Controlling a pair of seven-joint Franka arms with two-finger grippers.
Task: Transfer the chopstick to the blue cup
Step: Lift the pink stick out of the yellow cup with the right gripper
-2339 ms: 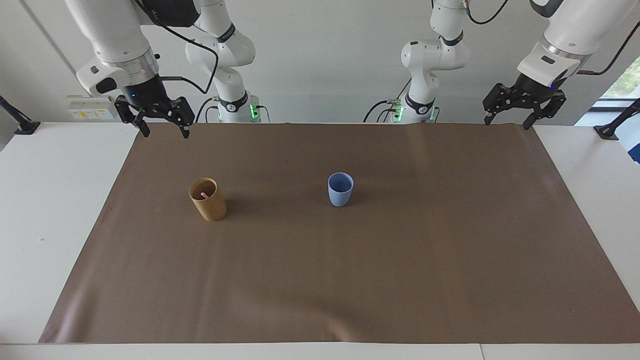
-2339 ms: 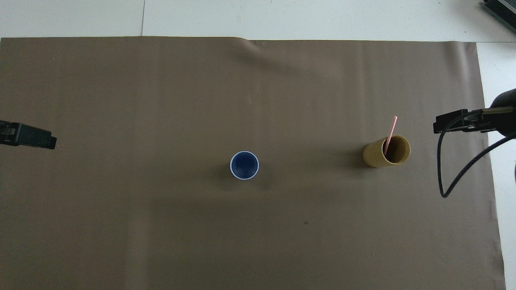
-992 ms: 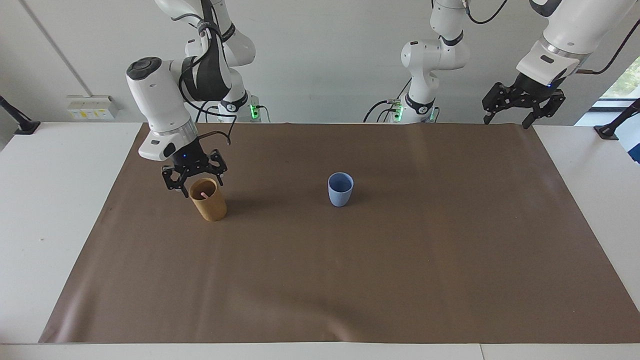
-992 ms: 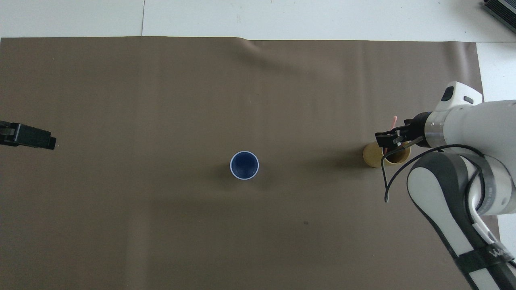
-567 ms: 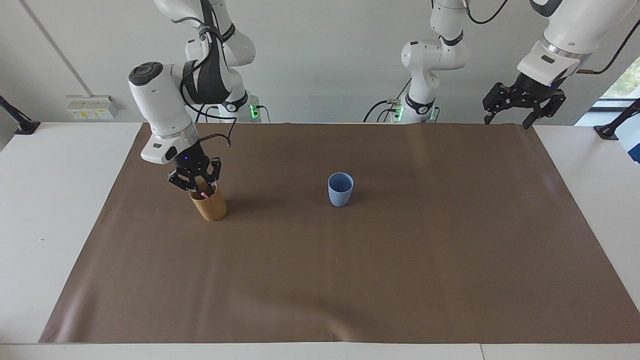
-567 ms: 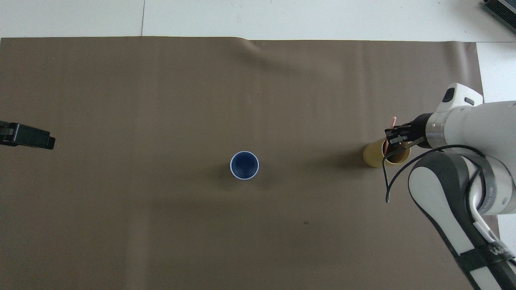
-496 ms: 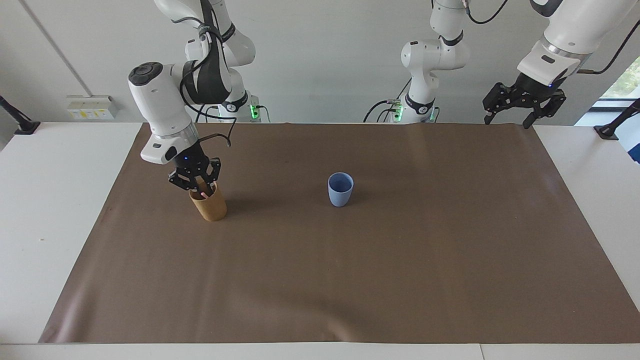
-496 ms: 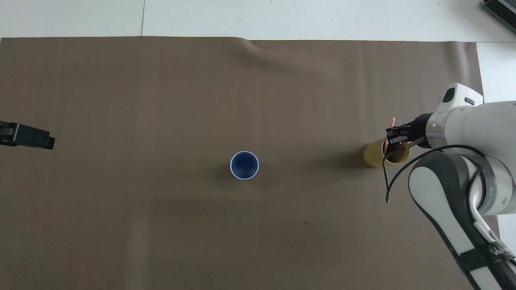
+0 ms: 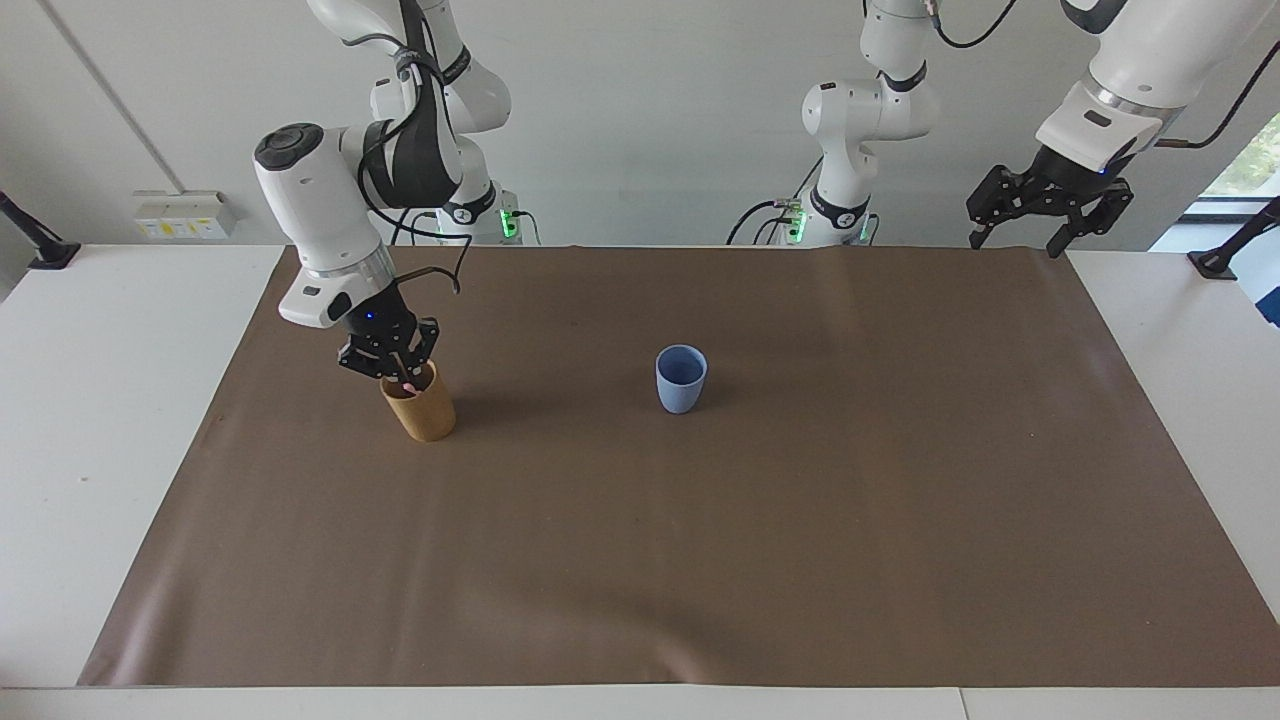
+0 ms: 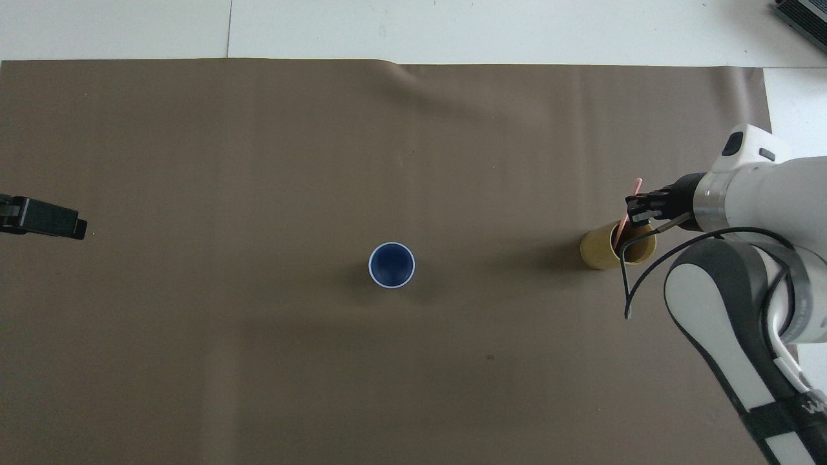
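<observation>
The pink chopstick [image 10: 638, 186] stands in the tan cup [image 10: 601, 248], its top sticking out above the rim. My right gripper [image 9: 404, 378] [image 10: 636, 208] is just over that cup's mouth, shut on the chopstick [image 9: 408, 384] near its upper part. The tan cup [image 9: 424, 412] sits toward the right arm's end of the table. Mid-table stands the blue cup [image 9: 681, 380] [image 10: 391, 265], upright and with nothing in it. The left gripper [image 9: 1014, 243] [image 10: 45, 220] waits open, high over the left arm's end of the mat.
A brown mat [image 9: 800, 520] covers most of the white table [image 9: 100, 420]. The two cups are the only things on it, about a forearm's length apart.
The right gripper came down over the tan cup and shut on the chopstick. It has since risen slightly with the stick. The left arm has not moved.
</observation>
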